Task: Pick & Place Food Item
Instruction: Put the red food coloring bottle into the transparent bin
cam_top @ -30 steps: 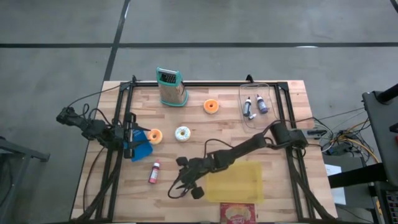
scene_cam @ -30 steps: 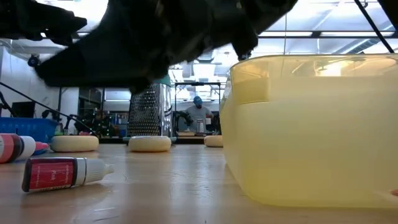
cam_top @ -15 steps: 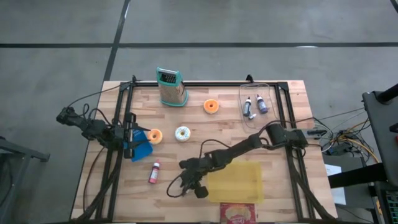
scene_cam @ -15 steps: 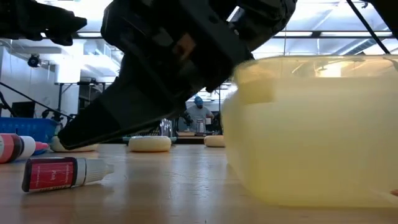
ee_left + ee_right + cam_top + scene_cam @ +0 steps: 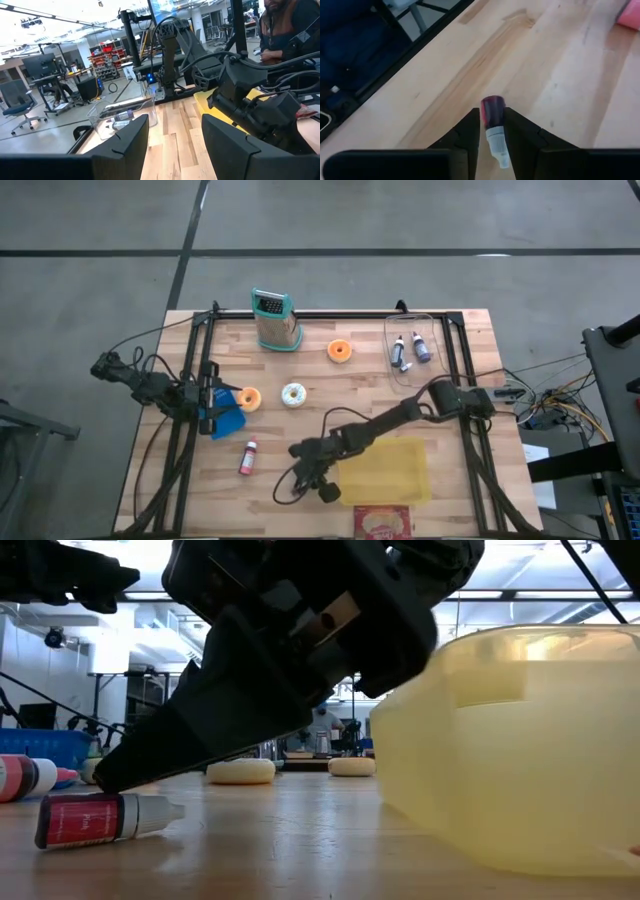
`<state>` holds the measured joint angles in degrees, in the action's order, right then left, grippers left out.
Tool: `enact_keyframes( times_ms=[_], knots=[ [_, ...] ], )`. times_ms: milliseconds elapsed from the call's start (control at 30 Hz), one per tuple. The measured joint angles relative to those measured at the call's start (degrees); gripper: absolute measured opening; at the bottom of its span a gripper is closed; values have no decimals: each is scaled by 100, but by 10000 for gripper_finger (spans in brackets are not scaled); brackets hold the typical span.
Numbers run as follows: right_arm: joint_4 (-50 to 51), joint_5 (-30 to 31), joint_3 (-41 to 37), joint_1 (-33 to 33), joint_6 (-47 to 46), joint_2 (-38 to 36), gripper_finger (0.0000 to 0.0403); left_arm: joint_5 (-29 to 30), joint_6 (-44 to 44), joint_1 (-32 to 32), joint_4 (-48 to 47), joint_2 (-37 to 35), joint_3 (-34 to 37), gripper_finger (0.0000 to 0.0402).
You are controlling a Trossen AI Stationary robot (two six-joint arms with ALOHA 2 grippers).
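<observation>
While no label reads clearly, the red bottle [image 5: 95,818] lies sideways.

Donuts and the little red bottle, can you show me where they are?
white donut [image 5: 293,394], high view, on its icing ring.
orange donut [image 5: 340,351], high view, on its ring.
red bottle [image 5: 247,457], high view, on its body.

Overhead my light is even and soft, and the wooden table [image 5: 340,390] shows only faint shadows under my arms. At table height the ceiling lamps behind blaze white, turning my right arm into a near-black silhouette; the yellow container [image 5: 520,750] glows translucent and looks soft up close. From my left wrist the windows glare. My right fingers [image 5: 465,132] blur beside the sharper red bottle [image 5: 493,120].
</observation>
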<state>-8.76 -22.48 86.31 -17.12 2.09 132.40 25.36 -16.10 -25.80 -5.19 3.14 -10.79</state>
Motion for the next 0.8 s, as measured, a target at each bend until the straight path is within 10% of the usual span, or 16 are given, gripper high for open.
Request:
enact_keyframes(
  times_ms=[800],
  knots=[
    [62, 206, -178, -51, -196, 11, 91, 0, 1, 0, -1, 1, 0, 188]
  ],
)
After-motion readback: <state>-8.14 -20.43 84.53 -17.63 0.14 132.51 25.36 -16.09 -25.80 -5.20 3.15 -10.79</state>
